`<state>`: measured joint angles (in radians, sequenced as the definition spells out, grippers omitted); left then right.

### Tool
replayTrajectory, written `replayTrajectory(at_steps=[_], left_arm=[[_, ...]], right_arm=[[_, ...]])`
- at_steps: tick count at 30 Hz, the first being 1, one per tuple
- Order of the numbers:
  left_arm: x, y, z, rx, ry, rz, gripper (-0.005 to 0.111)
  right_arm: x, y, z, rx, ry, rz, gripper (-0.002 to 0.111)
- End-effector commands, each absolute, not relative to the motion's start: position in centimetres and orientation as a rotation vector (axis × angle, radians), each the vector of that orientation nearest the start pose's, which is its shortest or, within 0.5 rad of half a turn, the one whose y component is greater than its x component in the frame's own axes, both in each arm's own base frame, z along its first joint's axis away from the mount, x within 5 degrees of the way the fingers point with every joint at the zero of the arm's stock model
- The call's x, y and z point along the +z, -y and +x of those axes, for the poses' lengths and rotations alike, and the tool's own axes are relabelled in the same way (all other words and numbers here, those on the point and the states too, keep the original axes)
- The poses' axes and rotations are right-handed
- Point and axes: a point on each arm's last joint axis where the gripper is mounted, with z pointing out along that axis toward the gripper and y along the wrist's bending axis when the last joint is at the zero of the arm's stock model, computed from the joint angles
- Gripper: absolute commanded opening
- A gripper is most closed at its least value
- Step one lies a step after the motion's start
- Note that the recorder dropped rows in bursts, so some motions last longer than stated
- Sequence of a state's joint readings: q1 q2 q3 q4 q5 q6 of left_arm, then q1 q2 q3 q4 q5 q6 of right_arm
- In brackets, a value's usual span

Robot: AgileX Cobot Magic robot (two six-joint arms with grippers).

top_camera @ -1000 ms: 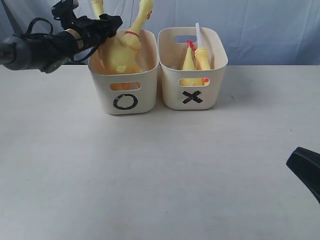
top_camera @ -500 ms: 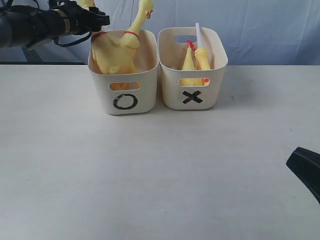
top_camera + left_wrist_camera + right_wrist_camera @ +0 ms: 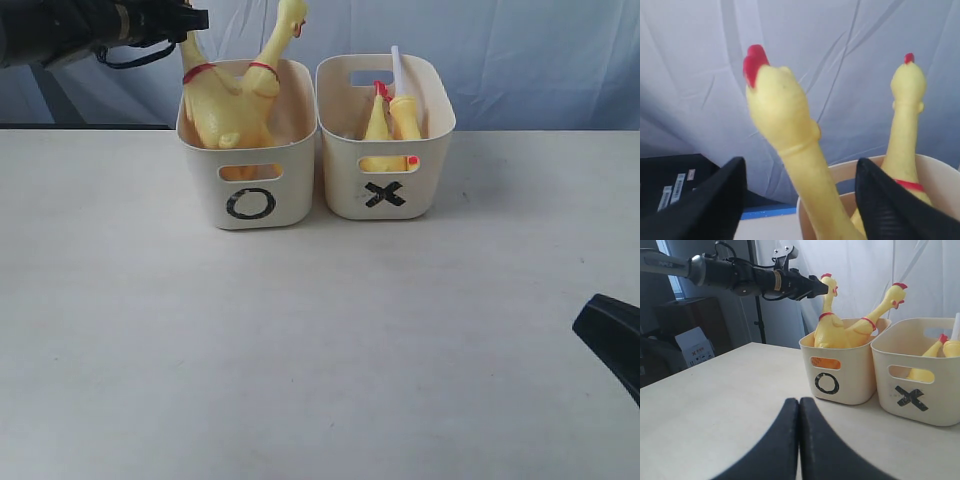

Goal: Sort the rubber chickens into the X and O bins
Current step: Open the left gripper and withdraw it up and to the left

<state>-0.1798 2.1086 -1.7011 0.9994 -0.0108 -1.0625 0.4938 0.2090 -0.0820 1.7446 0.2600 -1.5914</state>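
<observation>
The O bin (image 3: pixel 285 190) holds two fat rubber chickens, one upright (image 3: pixel 205 95) and one leaning right (image 3: pixel 262 85). Beside it, the X bin (image 3: pixel 345 180) holds two slim chickens (image 3: pixel 376 120) (image 3: pixel 407 115). My left gripper (image 3: pixel 195 18) hangs open at the top left, level with the upright chicken's head. In the left wrist view that chicken's neck (image 3: pixel 805 170) passes between the spread fingers (image 3: pixel 715 200) with a gap on each side. My right gripper (image 3: pixel 800 402) is shut and empty, well above the table (image 3: pixel 300 340), seen at the right edge (image 3: pixel 610 340).
A white stick (image 3: pixel 398 65) pokes up out of the X bin. A pale cloth backdrop (image 3: pixel 520 50) hangs close behind both bins. In the right wrist view a dark stand and boxes (image 3: pixel 695 347) sit beyond the table's left side.
My left arm has drawn up and to the left, away from over the O bin. The chicken it left there now stands upright in the bin. The right gripper has not moved.
</observation>
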Motion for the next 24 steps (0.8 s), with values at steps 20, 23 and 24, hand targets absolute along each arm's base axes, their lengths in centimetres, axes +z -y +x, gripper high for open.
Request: replayTrajectory(at_steps=[20,23,24], left_arm=[[30.5,10.8,45.8,0.047,-2.092,0.139,0.028],[31.4,10.5,44.9,0.050,-2.087,0.133,0.015],[31.8,10.4,44.6,0.054,-2.081,0.138,0.012]], right_arm=[[23.2,-5.3,5.2,0.701,-1.535,-0.465,-0.001],[23.2,-5.3,5.2,0.701,-1.535,-0.465,-0.001],[23.2,-5.3,5.2,0.701,-1.535,-0.465,-0.001]])
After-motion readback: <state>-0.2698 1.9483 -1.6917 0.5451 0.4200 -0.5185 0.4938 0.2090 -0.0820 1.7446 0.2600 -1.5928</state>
